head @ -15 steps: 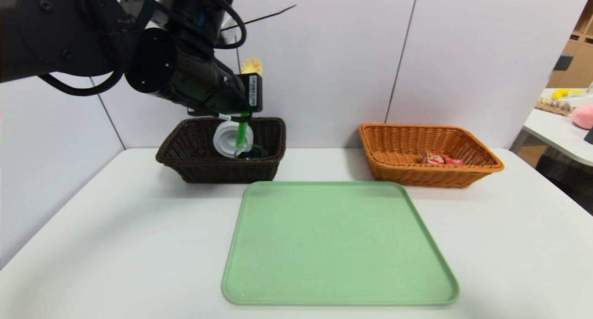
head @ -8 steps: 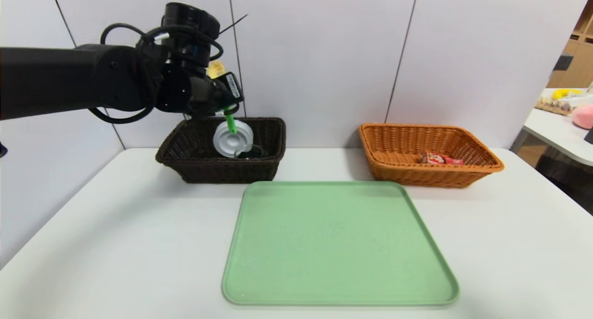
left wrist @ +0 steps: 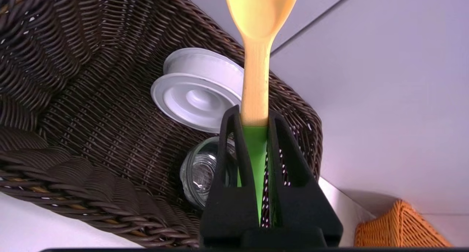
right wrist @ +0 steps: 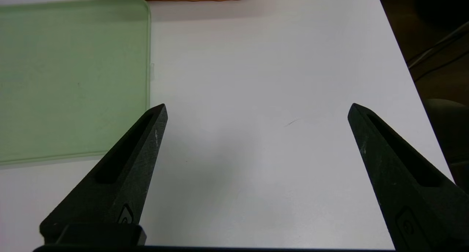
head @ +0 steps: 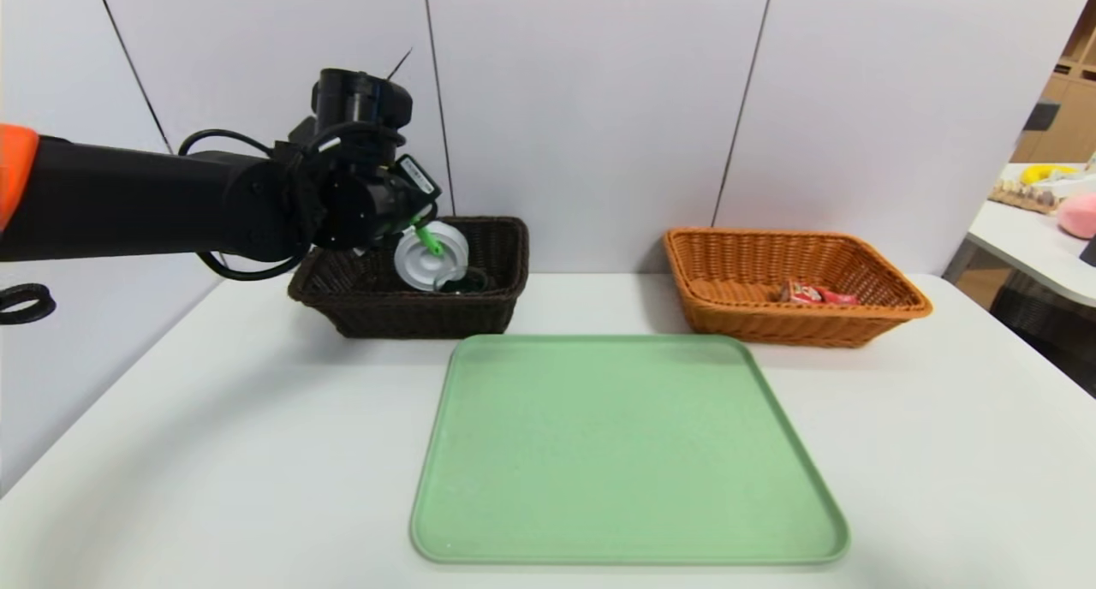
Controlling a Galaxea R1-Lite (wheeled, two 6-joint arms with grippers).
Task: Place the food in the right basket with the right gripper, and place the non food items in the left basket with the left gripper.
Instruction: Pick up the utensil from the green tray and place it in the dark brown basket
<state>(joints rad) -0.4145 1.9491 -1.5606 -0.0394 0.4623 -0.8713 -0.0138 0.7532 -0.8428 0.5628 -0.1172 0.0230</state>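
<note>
Worktop carried green tray, tan right basket holding red snack packet, dark left basket holding white container, glass cup. Left tool over dark basket, clamped on spaghetti fork. Right tool parked, spread wide, empty.

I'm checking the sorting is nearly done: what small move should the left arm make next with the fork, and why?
Probably open the left tool and drop the spaghetti fork into the dark brown basket. The tool is shut on the fork's green handle above that basket, where the white container and glass cup already lie; the green tray is bare.
</note>
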